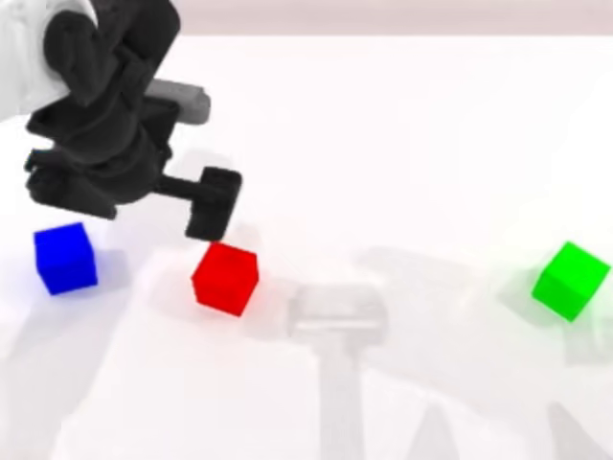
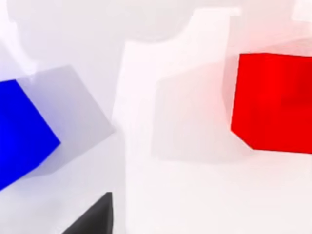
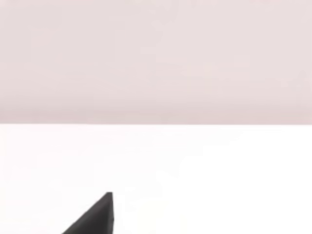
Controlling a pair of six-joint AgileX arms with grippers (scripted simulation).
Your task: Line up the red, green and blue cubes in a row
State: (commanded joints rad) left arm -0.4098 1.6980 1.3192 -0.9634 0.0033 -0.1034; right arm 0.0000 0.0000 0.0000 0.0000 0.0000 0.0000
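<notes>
The red cube [image 1: 226,278] rests on the white table left of centre, and shows again in the left wrist view [image 2: 273,105]. Far to its left lies the blue cube [image 1: 65,257], also visible from that wrist [image 2: 22,134]. The green cube [image 1: 571,280] sits alone at the far right. My left gripper [image 1: 211,220] hovers just behind the red cube, open and holding nothing; only one dark finger [image 2: 95,219] shows in its wrist view. My right arm is out of the top view; its wrist view shows one finger [image 3: 97,217] over bare table.
The white table [image 1: 402,144] runs back to a pale wall [image 3: 156,58]. Grey arm shadows [image 1: 337,326] fall across the front middle. A wide gap separates the red and green cubes.
</notes>
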